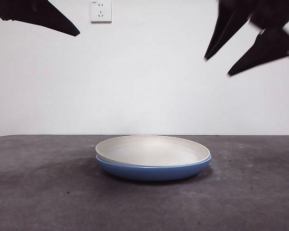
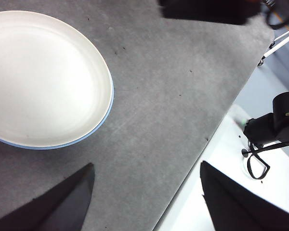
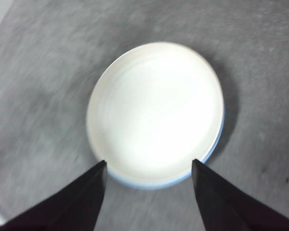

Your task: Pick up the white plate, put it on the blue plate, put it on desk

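White plate (image 1: 151,150) nested in blue plate (image 1: 153,171); right fingers (image 3: 149,166) apart, empty.

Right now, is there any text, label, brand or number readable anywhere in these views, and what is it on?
None can be read.
Wall socket: a tiny dark mark at its top corner, too small to read.
White plate, blue plate, desk: no print visible.
Black gear beside the desk: a small pale tag, unreadable.
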You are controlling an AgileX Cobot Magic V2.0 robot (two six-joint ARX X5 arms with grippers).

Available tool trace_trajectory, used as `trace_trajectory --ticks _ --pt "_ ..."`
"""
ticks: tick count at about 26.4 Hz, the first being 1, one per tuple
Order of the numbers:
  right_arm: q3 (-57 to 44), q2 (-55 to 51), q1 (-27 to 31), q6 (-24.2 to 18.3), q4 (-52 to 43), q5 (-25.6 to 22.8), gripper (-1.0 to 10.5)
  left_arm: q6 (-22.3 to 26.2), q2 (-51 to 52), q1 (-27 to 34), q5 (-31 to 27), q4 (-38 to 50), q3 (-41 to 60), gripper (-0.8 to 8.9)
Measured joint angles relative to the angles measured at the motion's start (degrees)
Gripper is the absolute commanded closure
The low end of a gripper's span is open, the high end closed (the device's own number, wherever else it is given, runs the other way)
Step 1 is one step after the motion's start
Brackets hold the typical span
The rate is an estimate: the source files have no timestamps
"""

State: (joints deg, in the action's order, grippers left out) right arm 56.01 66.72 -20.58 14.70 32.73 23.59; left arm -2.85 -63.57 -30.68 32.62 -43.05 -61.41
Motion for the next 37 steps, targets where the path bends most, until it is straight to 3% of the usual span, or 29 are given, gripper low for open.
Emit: trace_trajectory --ticks 12,24,26,29,31,37 --pt "0.0 -11.0 -0.6 -7.7 19.6 2.3 6.7 0.0 0.0 0.0 0.0 0.0 0.0 4.74" --pt "0.0 -11.5 -0.8 -10.0 20.8 2.4 6.7 0.0 0.0 0.0 0.0 0.0 0.0 4.76" --pt "0.0 -11.5 -0.8 -10.0 20.8 2.3 6.7 0.0 0.0 0.0 0.0 0.0 0.0 5.44" --pt "0.0 -11.5 -0.8 -10.0 20.8 2.4 8.6 0.0 0.0 0.0 0.0 0.0 0.0 8.02" --pt "0.0 -11.5 -0.8 -10.3 20.8 2.4 9.4 0.0 0.0 0.0 0.0 0.0 0.0 8.04" --pt "0.0 -11.5 -0.8 -11.5 20.5 2.3 9.4 0.0 0.0 0.0 0.0 0.0 0.0 8.03"
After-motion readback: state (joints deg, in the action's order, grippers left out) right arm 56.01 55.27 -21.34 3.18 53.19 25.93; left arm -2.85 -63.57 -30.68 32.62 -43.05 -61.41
